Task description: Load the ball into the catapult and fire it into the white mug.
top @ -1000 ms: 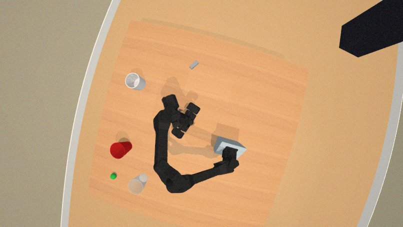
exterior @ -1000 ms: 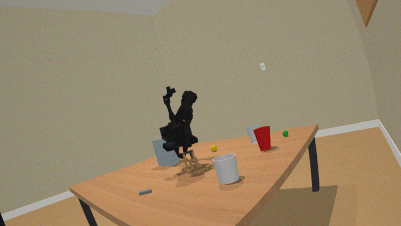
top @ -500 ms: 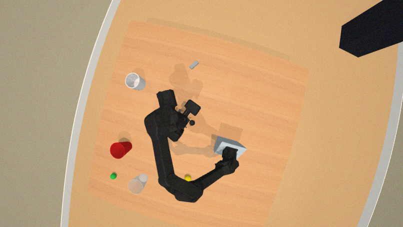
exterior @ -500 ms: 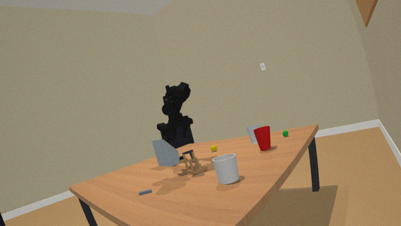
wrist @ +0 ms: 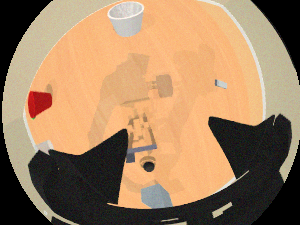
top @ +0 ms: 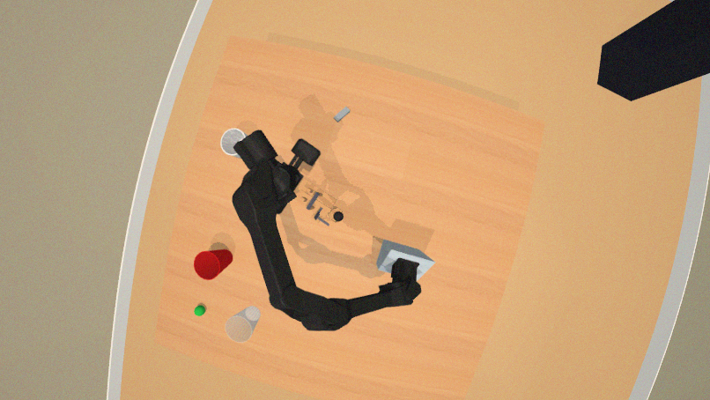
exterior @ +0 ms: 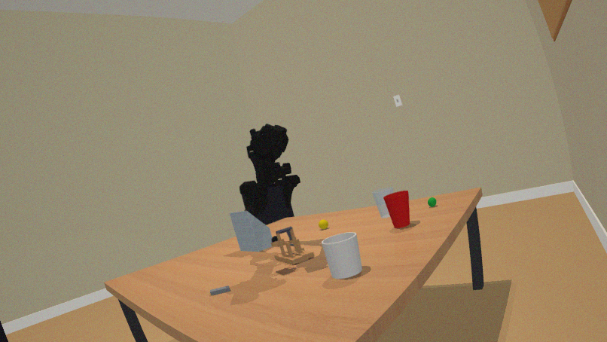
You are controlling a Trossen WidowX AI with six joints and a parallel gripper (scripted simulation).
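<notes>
from the top, the arm [top: 268, 248] [exterior: 265, 169] bends over the table [top: 422, 164] [exterior: 178, 276] [wrist: 80, 64], covering part of the white mug [top: 231, 142] [exterior: 342, 257] [wrist: 126, 21]; the exterior view shows that mug whole and upright. the wrist view shows the gripper [top: 292, 188] [exterior: 268, 146] [wrist: 168, 125] with its jaws spread wide and nothing between them. the black ball [top: 337, 216] [exterior: 274, 238] [wrist: 149, 166] is at the cup end of the catapult [top: 313, 200] [exterior: 294, 257] [wrist: 142, 148] – whether fully seated, i cannot tell. a yellow ball [exterior: 323, 224] shows only in the exterior view. the red cup [top: 207, 264] [exterior: 398, 210] [wrist: 40, 104] shows in all three – near the green ball [top: 199, 310] [exterior: 431, 202] [wrist: 33, 118], which is barely a speck from the wrist.
</notes>
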